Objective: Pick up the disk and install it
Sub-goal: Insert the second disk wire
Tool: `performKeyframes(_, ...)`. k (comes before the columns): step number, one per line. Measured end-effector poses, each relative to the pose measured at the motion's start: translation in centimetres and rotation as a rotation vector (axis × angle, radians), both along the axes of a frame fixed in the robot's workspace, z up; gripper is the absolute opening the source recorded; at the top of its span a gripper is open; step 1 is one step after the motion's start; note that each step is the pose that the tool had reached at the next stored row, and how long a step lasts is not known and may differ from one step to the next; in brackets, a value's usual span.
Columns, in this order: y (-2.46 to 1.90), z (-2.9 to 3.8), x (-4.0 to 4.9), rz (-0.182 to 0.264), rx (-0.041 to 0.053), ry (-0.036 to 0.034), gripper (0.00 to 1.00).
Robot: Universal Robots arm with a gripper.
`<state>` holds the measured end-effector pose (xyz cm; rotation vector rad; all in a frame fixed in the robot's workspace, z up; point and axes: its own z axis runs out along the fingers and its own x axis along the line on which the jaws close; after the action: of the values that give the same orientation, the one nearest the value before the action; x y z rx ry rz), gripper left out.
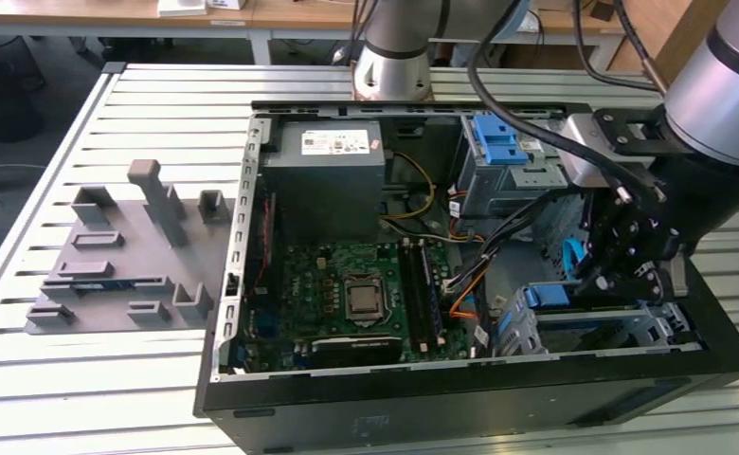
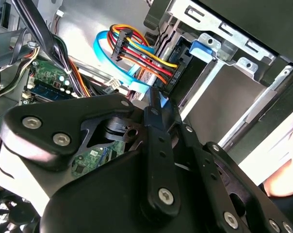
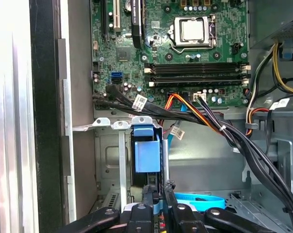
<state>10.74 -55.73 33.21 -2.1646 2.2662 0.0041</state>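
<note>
Looks like mid-install: gripper (image 1: 612, 248) sunk down into the open computer case (image 1: 344, 403) at the exterior view's right, right over the metal drive cage (image 1: 622, 327) in the near corner. Jaws pinched close together in the first wrist view, but still slightly open, not yet clamped on the disk (image 3: 147, 158). Disk standing on edge inside the cage slot, blue plastic rail facing the camera, so probably held vertical between the cage walls. Cage itself thin stamped sheet metal, grey, with bent tabs and punched holes along its top lip. Bundle of red, orange, yellow and black power wires (image 2: 137, 48) plus a flat light-blue data cable (image 2: 105, 51) draped just beside the bay, close enough to snag. Green motherboard (image 1: 357, 299) flat on the case floor, shiny CPU in its socket in the middle, long black memory slots next to it. Grey boxy power supply (image 1: 332, 175) at the far end, blue latch (image 1: 502, 142) near it. Grey moulded fixture tray (image 1: 123, 261) sitting well apart on the slatted aluminium table (image 1: 79, 379), matte and blocky
</note>
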Motion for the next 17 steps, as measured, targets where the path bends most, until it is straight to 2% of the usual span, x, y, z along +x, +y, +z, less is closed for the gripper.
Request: performKeyframes(17,0.01,1.36,0.00,0.000,0.0005,0.0000,0.22)
